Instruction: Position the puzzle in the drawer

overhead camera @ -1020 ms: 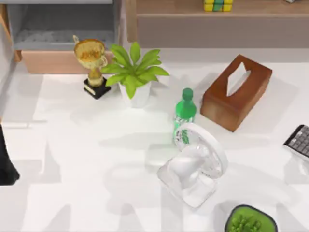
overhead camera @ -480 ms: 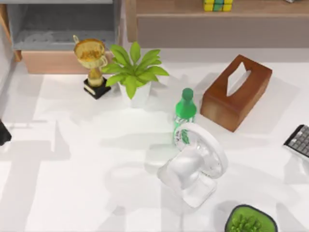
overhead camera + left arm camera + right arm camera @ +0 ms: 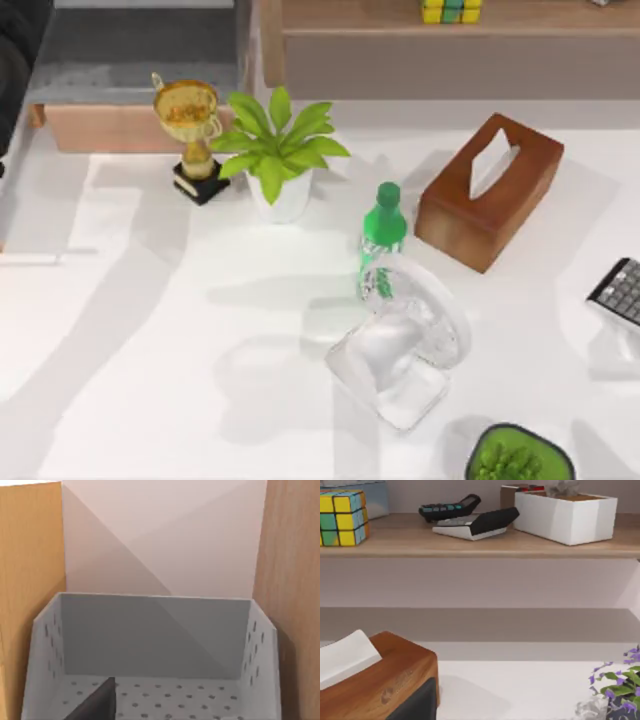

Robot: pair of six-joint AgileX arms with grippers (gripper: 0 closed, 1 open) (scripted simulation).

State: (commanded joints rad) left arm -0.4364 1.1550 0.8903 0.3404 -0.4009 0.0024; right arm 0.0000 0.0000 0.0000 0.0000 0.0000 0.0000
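Observation:
The puzzle (image 3: 452,10), a small cube with yellow, green and blue tiles, sits on the long brown shelf (image 3: 400,45) at the back right. The right wrist view has the puzzle (image 3: 342,517) on the shelf board, far from that arm. The drawer (image 3: 130,60) stands pulled out at the back left, with a speckled grey floor and a tan front panel (image 3: 110,128). My left arm (image 3: 18,55) hangs dark over the drawer's left end. Its wrist view looks into the grey drawer (image 3: 155,645), where a dark piece of my left gripper (image 3: 97,705) intrudes. A dark piece of my right gripper (image 3: 415,702) shows beside the tissue box.
In front of the drawer stand a gold trophy (image 3: 190,125) and a potted plant (image 3: 275,150). A green bottle (image 3: 380,235) and a white fan (image 3: 405,340) occupy the middle. The brown tissue box (image 3: 490,190) lies right of them. Two calculators (image 3: 470,517) and a white box (image 3: 565,515) share the shelf.
My left arm has moved from the table's left edge up to the back-left corner, over the drawer's left end. Its shadow has swept across the table. Nothing else has moved.

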